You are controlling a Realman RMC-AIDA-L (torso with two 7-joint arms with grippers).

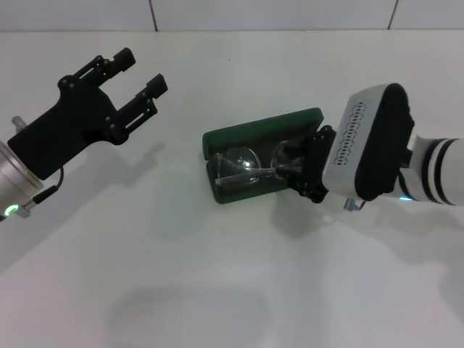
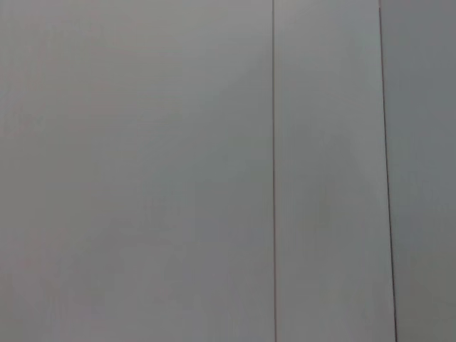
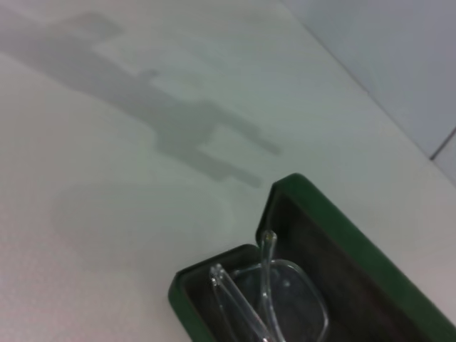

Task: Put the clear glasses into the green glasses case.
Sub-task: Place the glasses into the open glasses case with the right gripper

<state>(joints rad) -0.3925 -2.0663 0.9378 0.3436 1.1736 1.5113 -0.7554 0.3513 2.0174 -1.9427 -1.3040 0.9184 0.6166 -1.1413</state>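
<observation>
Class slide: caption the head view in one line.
Right gripper at the open green glasses case holding the clear glasses; left gripper raised aside.

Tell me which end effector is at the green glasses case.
The right end effector, at the green glasses case that holds the clear glasses. The left end effector hangs open above bare table, well to the case's left.

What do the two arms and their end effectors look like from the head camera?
The left end effector is matte black with two angular, blocky fingers, on a silver wrist cuff with a green indicator light and a thin cable. The right end effector is black too, behind a white housing with a black face, dotted markings, and a black-banded white forearm.
</observation>
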